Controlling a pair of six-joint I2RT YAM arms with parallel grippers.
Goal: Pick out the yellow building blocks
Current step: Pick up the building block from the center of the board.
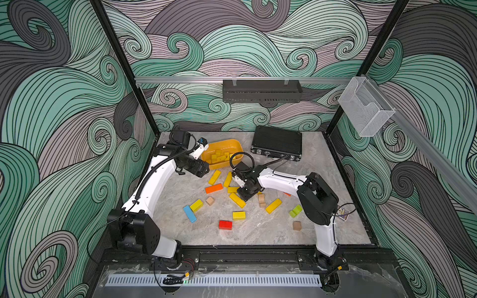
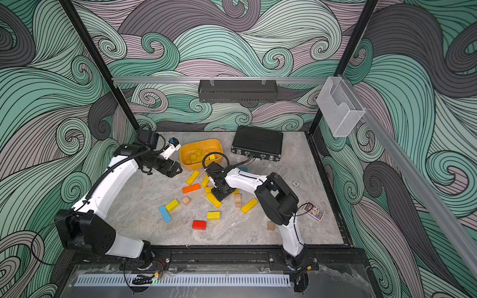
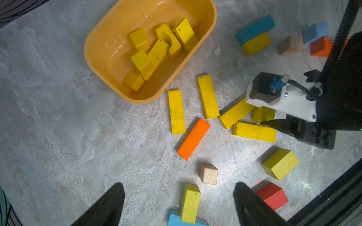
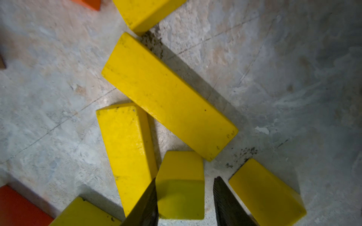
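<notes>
— Marble tabletop (image 1: 258, 232), mid-frame: scattered yellow building blocks (image 1: 237, 200), more in tub (image 3: 109, 49). Straddling short block (image 4: 180, 172) with right gripper (image 4: 186, 178), unclamped; left gripper (image 3: 178, 184) spread, empty.
— Likely light, rigid, slick-painted; pinch flat sides.

In both top views the fingertips of the right gripper (image 1: 244, 197) are covered by its own wrist. In the right wrist view one side of the small yellow block (image 4: 180, 172) is overlapped by the gripper, so contact there cannot be told. An orange block (image 4: 15, 207) is cut off by the edge. The printed card (image 2: 313, 210) is too small to be read.
</notes>
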